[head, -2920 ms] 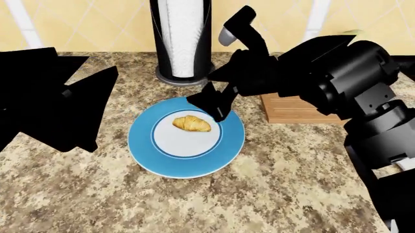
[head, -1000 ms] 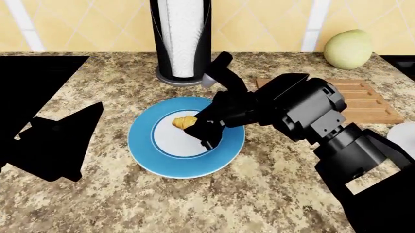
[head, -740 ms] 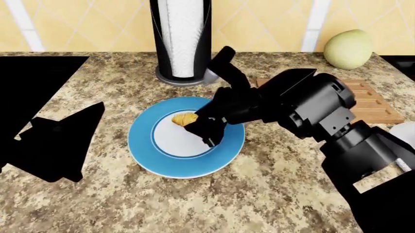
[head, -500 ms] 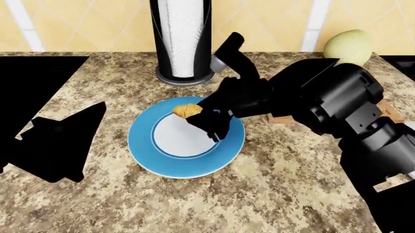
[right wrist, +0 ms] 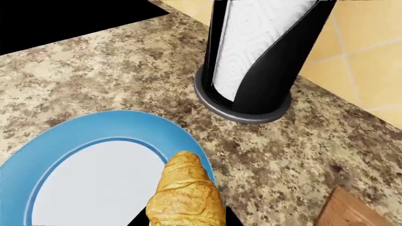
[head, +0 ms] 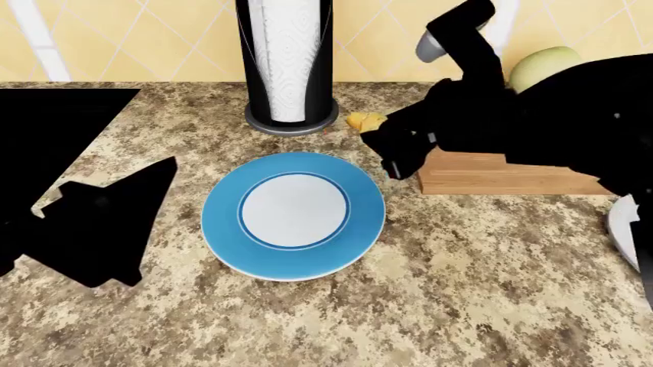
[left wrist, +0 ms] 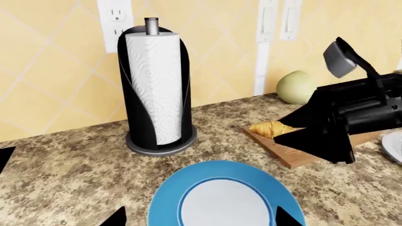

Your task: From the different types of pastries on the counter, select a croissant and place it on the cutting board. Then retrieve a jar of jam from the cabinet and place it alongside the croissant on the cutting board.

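Observation:
My right gripper (head: 375, 136) is shut on the golden croissant (head: 363, 121) and holds it in the air over the counter (head: 459, 290), between the blue plate and the left end of the wooden cutting board (head: 510, 177). In the right wrist view the croissant (right wrist: 186, 195) sits between my black fingers above the plate's rim. The left wrist view shows the croissant (left wrist: 270, 128) at the board's far left corner. My left gripper (left wrist: 201, 221) is open and empty, to the left of the plate; in the head view it is a black shape (head: 107, 222) at the left. The jam jar is out of view.
The blue-and-white plate (head: 219, 222) lies empty in the middle of the counter. A paper-towel roll in a black holder (head: 289, 65) stands behind it by the tiled wall. A pale green round fruit (head: 551, 65) sits behind the board. The black stove top (head: 51, 115) is at the left.
My right gripper closed on the croissant, lifted it off the plate and carried it back and right toward the cutting board. The plate is now empty. The left arm barely moved.

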Motion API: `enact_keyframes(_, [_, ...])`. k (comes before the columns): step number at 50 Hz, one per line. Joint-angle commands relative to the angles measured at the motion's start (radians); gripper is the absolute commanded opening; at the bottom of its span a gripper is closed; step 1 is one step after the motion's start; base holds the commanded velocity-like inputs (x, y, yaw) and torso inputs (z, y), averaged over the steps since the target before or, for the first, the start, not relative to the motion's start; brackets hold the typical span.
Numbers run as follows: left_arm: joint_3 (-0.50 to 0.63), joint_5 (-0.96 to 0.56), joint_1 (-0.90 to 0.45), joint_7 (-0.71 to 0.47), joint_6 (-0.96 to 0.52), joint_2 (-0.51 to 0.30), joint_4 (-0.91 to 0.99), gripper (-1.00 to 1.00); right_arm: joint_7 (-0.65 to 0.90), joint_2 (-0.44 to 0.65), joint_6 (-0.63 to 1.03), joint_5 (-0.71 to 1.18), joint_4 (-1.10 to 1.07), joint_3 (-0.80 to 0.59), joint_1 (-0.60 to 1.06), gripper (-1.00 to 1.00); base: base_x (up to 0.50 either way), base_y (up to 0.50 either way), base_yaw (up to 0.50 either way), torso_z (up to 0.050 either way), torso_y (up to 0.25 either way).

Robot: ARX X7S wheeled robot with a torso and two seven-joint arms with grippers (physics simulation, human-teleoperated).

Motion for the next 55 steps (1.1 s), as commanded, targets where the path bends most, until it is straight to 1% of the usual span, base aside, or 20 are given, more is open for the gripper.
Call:
enact_keyframes(1, [0.036,-0.002,-0.037,-0.004,0.009,0.007,0.001,1.00,0.157,0.031,0.081,-0.022,0.031,0.054,0.032,-1.00,0.00,0.00,0.00,0.000,0.000])
enact_keyframes(9, [0.043,-0.013,-0.049,-0.009,0.018,0.000,0.007,1.00,0.221,0.020,0.050,-0.104,0.125,0.029,0.043,-1.00,0.00,0.00,0.00,0.000,0.000])
enact_keyframes(21, [0.040,-0.009,-0.043,-0.006,0.021,0.001,0.010,1.00,0.225,0.005,-0.043,-0.201,0.262,-0.030,0.047,-1.00,0.00,0.00,0.00,0.000,0.000])
enact_keyframes(38, [0.046,0.002,-0.040,0.002,0.019,0.005,0.009,1.00,0.202,-0.060,-0.172,-0.295,0.468,-0.100,0.031,-1.00,0.00,0.00,0.00,0.000,0.000])
enact_keyframes(55, [0.028,0.007,-0.015,0.010,0.022,0.002,0.016,1.00,0.192,-0.054,-0.167,-0.293,0.446,-0.130,-0.023,-1.00,0.00,0.00,0.00,0.000,0.000])
